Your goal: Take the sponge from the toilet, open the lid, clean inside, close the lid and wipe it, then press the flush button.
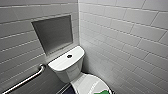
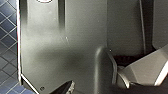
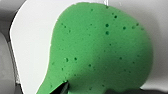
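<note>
A dark wedge of the right hand (image 3: 62, 88) showed at the edge of the right wrist view, just over the near end of the bright green, pore-dotted soft sponge (image 3: 100, 50). Whether that hand was open or closed, and whether it had hold of anything, could not be told. The sponge lay flat on the white glossy oval lid (image 3: 32, 42), its broad rounded lobe spread across the lid's surface and its outline drawing in toward the end nearest the hand. White lid showed around the sponge on both sides.

In the head view a corner of the sponge (image 1: 103, 92) sat on the front part of the closed lid (image 1: 88, 83) of the white glossy ceramic toilet (image 1: 68, 72). Behind the lid rose the rounded rectangular white tank (image 1: 62, 65), with the small dark round flush button (image 1: 69, 56) in the middle of its flat top. The toilet stood in a corner of pale grey brick-tiled wall (image 1: 125, 37). A square grey recessed niche (image 1: 53, 33) was set into the wall above the tank, and a slanted shiny metal grab bar (image 1: 27, 79) ran along the wall beside it.

A dark tip of the left hand (image 2: 65, 88) showed against the robot's own dark grey body, well apart from the toilet; its state could not be told either. Beside that body lay a dark blue floor (image 2: 7, 27) of small diamond-laid tiles.
</note>
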You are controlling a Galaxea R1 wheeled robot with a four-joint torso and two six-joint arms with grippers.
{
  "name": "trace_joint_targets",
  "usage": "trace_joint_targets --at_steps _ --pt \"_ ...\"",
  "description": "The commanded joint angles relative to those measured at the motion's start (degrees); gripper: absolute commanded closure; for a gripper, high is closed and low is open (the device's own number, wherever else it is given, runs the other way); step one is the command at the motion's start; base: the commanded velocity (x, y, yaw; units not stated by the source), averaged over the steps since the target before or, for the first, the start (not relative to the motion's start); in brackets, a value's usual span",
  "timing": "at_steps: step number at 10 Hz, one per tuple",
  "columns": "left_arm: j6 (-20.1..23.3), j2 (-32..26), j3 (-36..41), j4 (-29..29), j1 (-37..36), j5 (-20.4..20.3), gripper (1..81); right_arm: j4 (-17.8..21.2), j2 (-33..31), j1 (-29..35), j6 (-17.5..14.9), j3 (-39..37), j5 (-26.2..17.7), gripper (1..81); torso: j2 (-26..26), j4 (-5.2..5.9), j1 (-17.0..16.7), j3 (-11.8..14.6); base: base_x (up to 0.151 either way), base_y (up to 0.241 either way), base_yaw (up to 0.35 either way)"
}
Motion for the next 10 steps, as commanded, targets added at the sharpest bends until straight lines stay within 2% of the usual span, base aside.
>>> trace_joint_targets --at_steps 1,2,5,7,10 --pt "-0.1 -0.1 0.3 -0.2 0.1 4.4 1.0 0.4 -0.5 6.8 -0.3 1.0 -4.3 1.0 0.0 0.0 0.0 0.2 0.0 0.0 0.0" --pt "-0.1 0.0 0.0 -0.2 0.1 4.2 1.0 0.4 -0.5 6.9 -0.4 1.8 -4.3 1.0 0.0 0.0 0.0 -1.4 0.0 0.0 0.0" --pt "-0.1 0.1 -0.2 -0.1 0.1 4.5 1.0 -1.0 0.6 5.4 -1.4 1.0 -3.4 1.0 0.0 0.0 0.0 -2.5 0.0 0.0 0.0" --pt "0.0 0.0 -0.2 -0.1 0.4 4.7 1.0 -3.2 1.9 4.2 -3.7 1.9 1.7 1.0 0.0 0.0 0.0 -2.5 0.0 0.0 0.0" --pt "-0.1 0.0 -0.2 -0.2 0.5 4.7 1.0 -8.8 2.2 3.1 -4.0 4.7 7.1 1.0 0.0 -0.02 0.0 -2.5 0.0 0.0 0.0"
